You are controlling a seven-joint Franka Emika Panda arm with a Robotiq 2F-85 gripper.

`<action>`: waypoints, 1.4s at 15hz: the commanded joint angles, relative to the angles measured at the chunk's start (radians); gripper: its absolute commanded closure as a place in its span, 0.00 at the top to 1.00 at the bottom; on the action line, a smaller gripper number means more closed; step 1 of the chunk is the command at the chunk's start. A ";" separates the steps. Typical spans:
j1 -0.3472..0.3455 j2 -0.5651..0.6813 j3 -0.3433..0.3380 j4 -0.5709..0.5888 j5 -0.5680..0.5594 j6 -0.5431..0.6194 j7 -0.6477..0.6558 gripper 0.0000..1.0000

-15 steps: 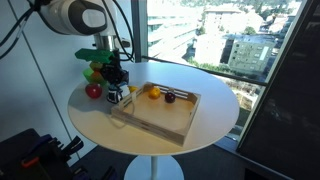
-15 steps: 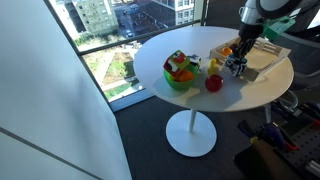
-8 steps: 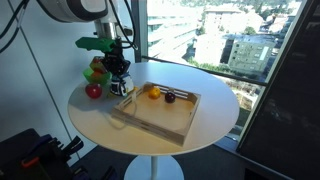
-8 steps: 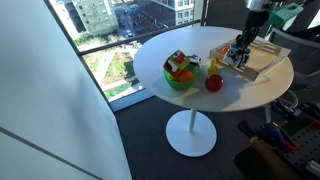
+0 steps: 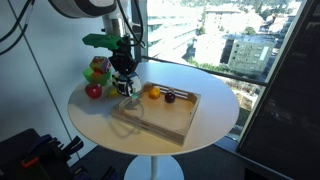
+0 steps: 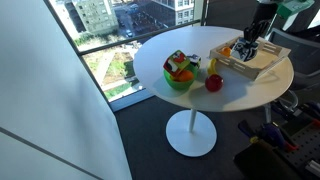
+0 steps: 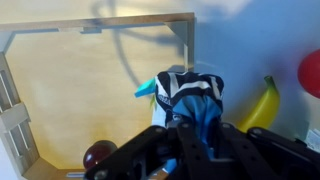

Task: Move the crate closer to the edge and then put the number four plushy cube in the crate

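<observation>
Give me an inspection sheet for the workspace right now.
Surface: round white table on a pedestal.
Job's things: crate on the table, holding an orange fruit and a dark fruit; plushy cube held at the crate's corner, number unreadable.
Clutter: red apple, green bowl of toy fruit, banana beside the crate.
Grippers: gripper shut on the plushy cube.
Cables: dark cables near the arm.
Surroundings: tall windows, city below.

Daylight pours through the far windows [image 5: 210,35], so the white table [image 5: 95,115] is bright and the room's near side dark. The wrist view is soft (the gripper [image 7: 188,125] blurriest), thin shadows crossing the crate [image 7: 80,90].
</observation>
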 commanded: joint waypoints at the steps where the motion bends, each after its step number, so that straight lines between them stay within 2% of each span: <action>1: -0.023 0.016 -0.020 0.025 0.011 -0.026 0.002 0.07; 6: -0.048 0.050 -0.048 0.028 0.013 -0.008 -0.012 0.07; 15: -0.059 0.102 -0.060 0.020 -0.019 0.053 0.014 0.07; 16: -0.059 0.106 -0.060 0.018 -0.025 0.067 0.021 0.16; 17: -0.058 0.108 -0.061 0.016 -0.027 0.075 0.021 0.42; 18: -0.058 0.107 -0.060 0.012 -0.030 0.085 0.024 0.42; 21: -0.054 0.089 -0.058 0.001 -0.033 0.086 0.023 0.64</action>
